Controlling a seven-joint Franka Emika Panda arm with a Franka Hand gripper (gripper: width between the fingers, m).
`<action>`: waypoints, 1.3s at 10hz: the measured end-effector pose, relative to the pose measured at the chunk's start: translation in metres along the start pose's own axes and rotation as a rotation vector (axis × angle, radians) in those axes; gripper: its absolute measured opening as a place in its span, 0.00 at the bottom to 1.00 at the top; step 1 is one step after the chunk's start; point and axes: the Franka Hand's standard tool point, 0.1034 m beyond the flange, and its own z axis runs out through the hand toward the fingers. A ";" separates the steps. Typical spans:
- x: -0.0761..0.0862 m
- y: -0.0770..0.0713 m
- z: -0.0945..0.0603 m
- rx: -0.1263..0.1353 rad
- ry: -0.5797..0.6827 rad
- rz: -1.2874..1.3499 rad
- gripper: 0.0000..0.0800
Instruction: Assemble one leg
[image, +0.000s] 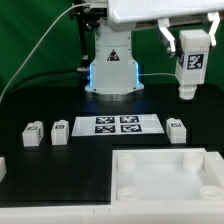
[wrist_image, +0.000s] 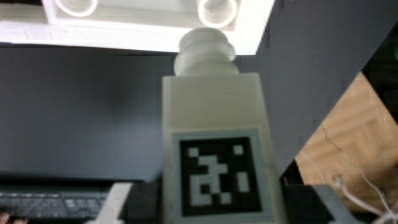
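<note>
My gripper (image: 190, 45) is shut on a white leg (image: 190, 66) and holds it high above the table at the exterior view's right, with its rounded tip pointing down. In the wrist view the held leg (wrist_image: 214, 120) fills the middle, its square marker faces the camera, and fingers (wrist_image: 146, 205) press on both its sides around my gripper (wrist_image: 217, 208). The tip points toward the large white panel (wrist_image: 125, 25). Three more legs lie on the table: two at the left (image: 33, 133) (image: 60, 131) and one at the right (image: 178, 130).
The marker board (image: 118, 124) lies flat in the middle of the black table. The large white panel (image: 165, 190) with round corner sockets sits at the front right. The robot's base (image: 112, 65) stands at the back.
</note>
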 end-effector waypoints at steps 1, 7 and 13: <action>-0.001 0.004 0.001 -0.017 0.092 0.002 0.37; -0.027 -0.025 0.058 0.035 -0.012 0.001 0.37; -0.009 -0.025 0.102 0.046 -0.003 0.027 0.37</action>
